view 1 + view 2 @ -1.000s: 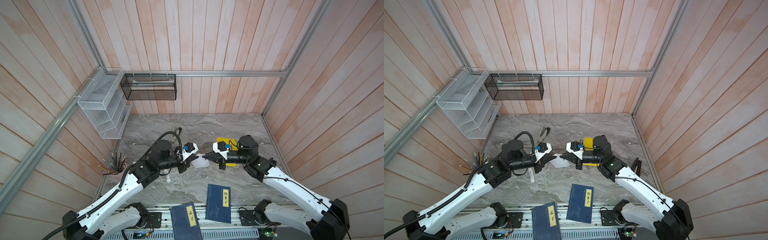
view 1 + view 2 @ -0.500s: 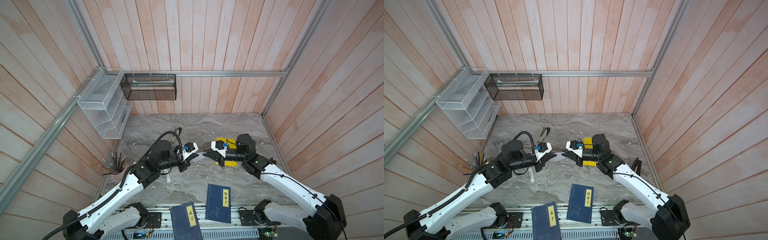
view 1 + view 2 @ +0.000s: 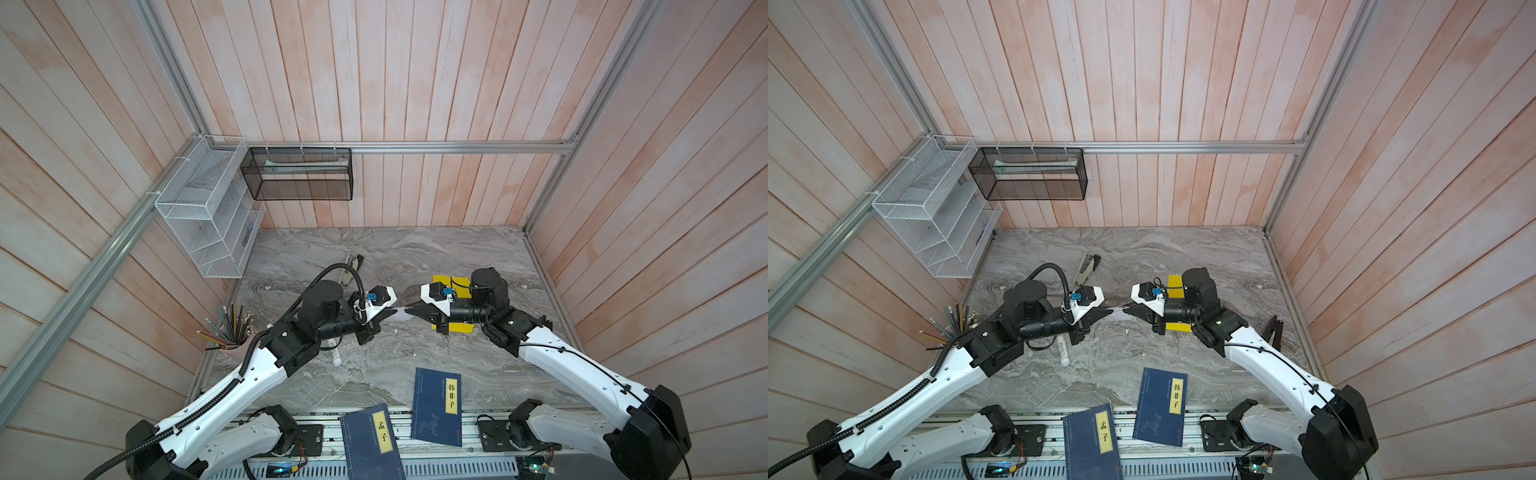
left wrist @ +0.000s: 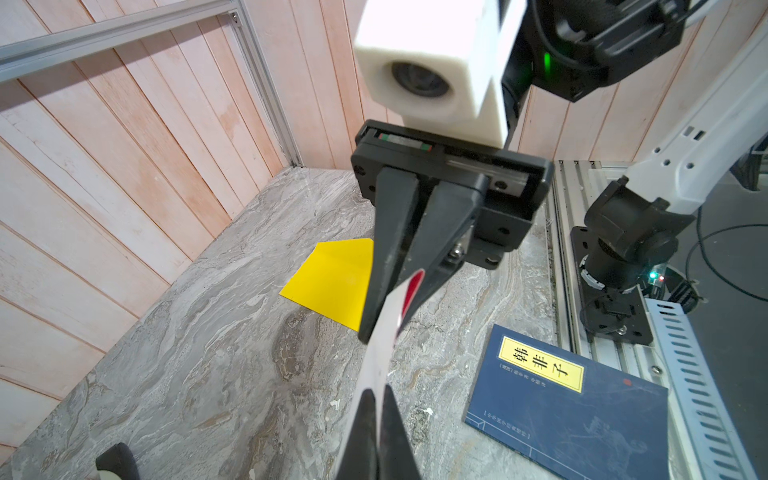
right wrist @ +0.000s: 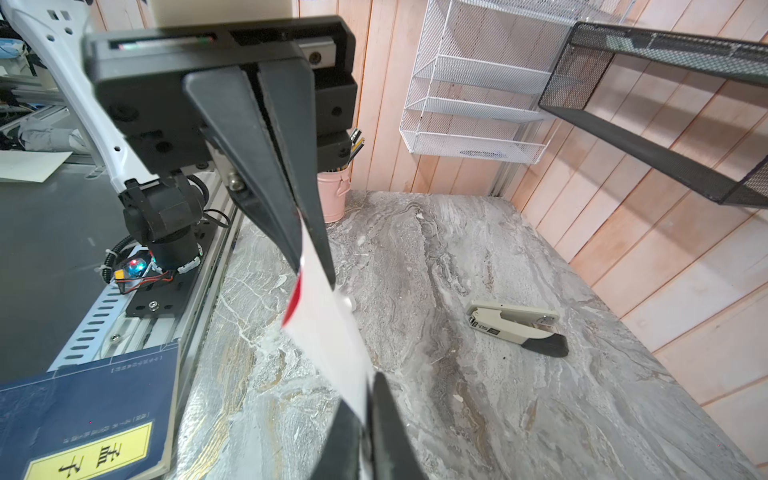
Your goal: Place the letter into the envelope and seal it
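In a top view the left gripper (image 3: 390, 312) and right gripper (image 3: 411, 309) meet tip to tip with the letter (image 3: 401, 312) between them, and the envelope (image 3: 444, 279) lies flat at its three o'clock. In the left wrist view the left gripper (image 4: 377, 399) is clamped on the letter (image 4: 382, 353), while the right gripper (image 4: 382, 332) has its jaws slightly parted around the red end. In the right wrist view the letter (image 5: 328, 328) spans both.

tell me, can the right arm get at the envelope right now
Probably yes: the envelope lies flat and bare just under the right gripper. Only the letter, pinched by the left gripper, sits between the right jaws, slightly parted.
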### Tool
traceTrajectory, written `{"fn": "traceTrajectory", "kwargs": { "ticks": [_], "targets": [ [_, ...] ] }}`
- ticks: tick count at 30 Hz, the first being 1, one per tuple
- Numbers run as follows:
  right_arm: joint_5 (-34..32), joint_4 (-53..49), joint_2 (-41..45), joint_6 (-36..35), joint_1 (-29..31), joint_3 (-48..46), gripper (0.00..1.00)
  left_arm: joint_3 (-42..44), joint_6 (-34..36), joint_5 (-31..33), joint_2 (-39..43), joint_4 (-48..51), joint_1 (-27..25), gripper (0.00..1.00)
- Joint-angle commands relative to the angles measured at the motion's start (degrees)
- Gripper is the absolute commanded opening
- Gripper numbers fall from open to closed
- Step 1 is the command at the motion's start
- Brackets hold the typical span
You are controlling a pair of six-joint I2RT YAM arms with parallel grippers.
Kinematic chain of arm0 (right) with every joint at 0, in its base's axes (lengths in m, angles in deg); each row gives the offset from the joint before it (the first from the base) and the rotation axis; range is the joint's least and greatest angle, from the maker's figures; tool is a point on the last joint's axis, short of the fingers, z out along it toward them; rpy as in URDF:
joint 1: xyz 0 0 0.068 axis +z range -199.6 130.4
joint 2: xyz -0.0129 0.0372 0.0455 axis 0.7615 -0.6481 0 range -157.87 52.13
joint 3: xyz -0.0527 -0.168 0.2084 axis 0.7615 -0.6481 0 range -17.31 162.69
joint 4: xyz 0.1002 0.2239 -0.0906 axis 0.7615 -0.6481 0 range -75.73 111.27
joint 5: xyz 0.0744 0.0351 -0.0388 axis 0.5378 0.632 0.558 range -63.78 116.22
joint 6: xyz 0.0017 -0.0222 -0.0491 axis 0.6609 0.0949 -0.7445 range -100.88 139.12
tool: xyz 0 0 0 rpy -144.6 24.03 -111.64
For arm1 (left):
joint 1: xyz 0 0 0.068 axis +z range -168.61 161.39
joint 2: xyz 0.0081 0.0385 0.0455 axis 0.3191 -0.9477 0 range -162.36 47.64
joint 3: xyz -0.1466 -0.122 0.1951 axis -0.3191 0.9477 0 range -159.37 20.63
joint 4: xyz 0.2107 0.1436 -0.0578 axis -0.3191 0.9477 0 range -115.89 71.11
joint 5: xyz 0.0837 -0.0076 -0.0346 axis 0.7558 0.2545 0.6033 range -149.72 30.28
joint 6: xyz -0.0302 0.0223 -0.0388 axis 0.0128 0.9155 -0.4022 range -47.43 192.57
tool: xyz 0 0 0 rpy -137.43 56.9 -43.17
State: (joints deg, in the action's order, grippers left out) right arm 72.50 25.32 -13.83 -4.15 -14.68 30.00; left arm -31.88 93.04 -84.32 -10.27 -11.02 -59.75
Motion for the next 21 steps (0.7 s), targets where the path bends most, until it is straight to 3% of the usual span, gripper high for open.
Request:
{"fn": "traceTrajectory", "kwargs": {
  "ticks": [1,4,7,10,15,21],
  "targets": [
    [-0.6,-3.8,0.2,-2.1,-0.3,1.1,0.20,-2.7,1.8,-0.8,0.3,1.6,0.0,0.00],
    [-0.6,-5.0,0.0,-3.0,-0.4,0.9,0.20,-3.0,1.9,-1.5,0.5,2.4,0.0,0.00],
    [-0.4,-5.9,-0.5,-3.1,-0.5,1.4,0.03,-2.7,1.3,-2.2,0.9,2.4,0.0,0.00],
    [-0.8,-7.0,-0.3,-3.4,-0.6,2.1,0.00,-2.2,1.2,-1.0,1.1,2.8,0.0,0.00],
    [-1.1,-11.7,0.0,-4.2,-0.6,5.1,0.00,-1.6,1.2,2.3,1.4,3.6,0.1,0.30],
    [-2.6,-17.8,-0.4,-5.5,0.9,7.6,0.00,-2.6,1.5,2.2,0.4,1.6,0.0,0.41]
  ]
}}
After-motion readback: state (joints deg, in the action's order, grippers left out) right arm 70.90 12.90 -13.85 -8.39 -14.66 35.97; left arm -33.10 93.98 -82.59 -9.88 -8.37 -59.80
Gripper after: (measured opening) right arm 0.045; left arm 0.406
